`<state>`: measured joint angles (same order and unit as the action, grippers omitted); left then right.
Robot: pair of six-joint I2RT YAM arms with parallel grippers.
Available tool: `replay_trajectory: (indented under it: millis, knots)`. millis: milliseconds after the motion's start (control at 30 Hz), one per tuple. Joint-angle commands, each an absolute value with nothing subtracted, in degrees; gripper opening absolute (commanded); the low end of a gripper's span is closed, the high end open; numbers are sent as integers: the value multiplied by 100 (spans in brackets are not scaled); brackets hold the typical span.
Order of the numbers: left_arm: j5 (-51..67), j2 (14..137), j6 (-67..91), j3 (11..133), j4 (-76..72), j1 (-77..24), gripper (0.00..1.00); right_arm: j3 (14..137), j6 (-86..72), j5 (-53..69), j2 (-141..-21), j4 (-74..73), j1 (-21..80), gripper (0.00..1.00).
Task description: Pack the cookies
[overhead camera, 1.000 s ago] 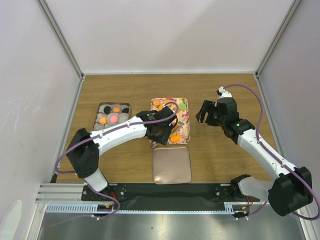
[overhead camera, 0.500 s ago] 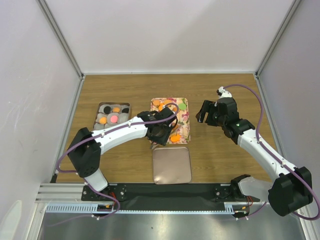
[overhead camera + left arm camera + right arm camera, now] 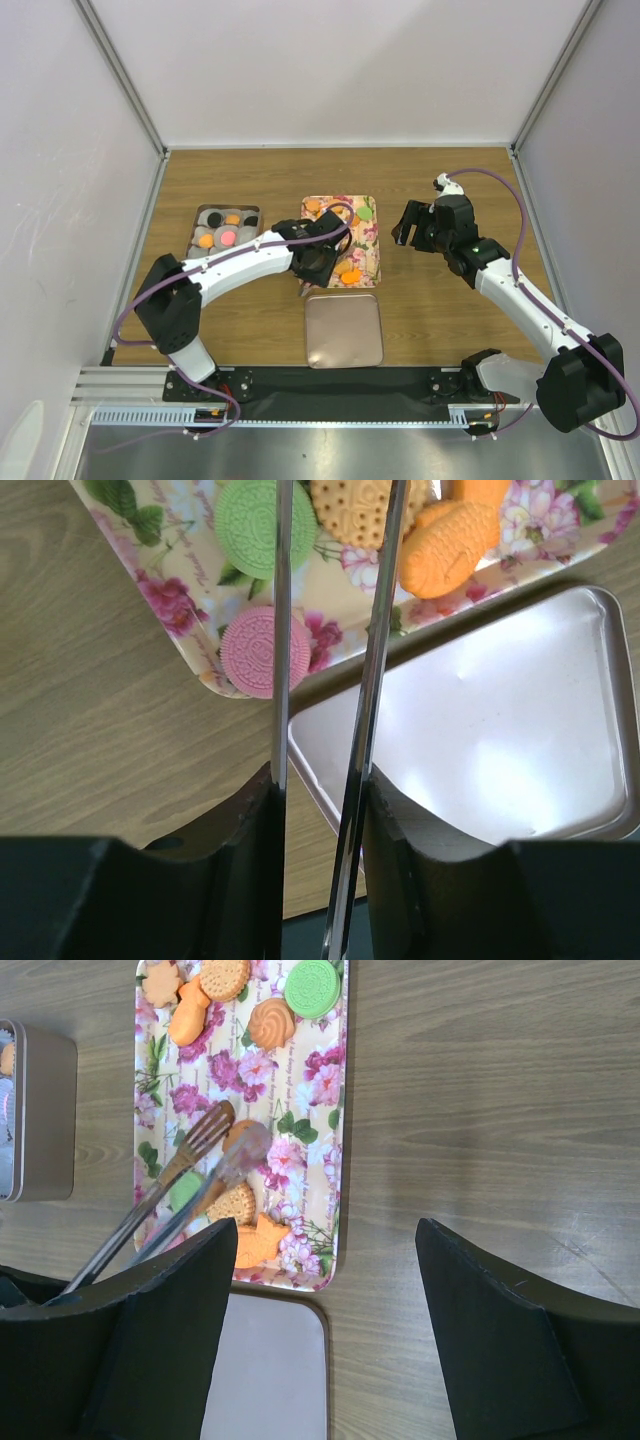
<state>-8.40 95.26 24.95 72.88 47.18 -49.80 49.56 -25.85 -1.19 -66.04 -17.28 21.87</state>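
Note:
The cookies (image 3: 350,272) lie on a floral tray (image 3: 372,262) at mid-table; more sit in an open tin (image 3: 225,230) to its left. My left gripper (image 3: 318,262) is shut on metal tongs (image 3: 372,660), whose two blades run up over a green cookie (image 3: 250,525), a pink one (image 3: 255,652) and a beige waffle round (image 3: 345,510). In the right wrist view the tong tips (image 3: 228,1145) hover over the tray's middle by an orange cookie; I cannot tell if they pinch it. My right gripper (image 3: 408,232) stands open above bare wood right of the tray.
A plain square metal lid (image 3: 343,330) lies just in front of the tray, not quite touching its near edge. The tin (image 3: 40,1110) shows at the left edge of the right wrist view. White walls enclose the table on three sides.
The left jaws have squeezed the tongs narrower, and the left gripper has shifted slightly left over the tray. The right arm has not moved.

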Motion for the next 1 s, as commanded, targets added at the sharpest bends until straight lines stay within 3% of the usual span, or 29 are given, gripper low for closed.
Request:
replay_trajectory:
  millis: [0,467,967]
  knots:
    - [-949,9317,2373,7567,4676,-4799,40,5133,-2540,-158,-6495,-1644,2162,78]
    - [-1063,8605,2259,7603,4878,-4219,40,5150,-2549,-167,-6530,-1644,2162,78]
    - [-871,6690,2118,6303,5282,-2066,41,5150,-2558,-62,-6565,-1635,2162,78]
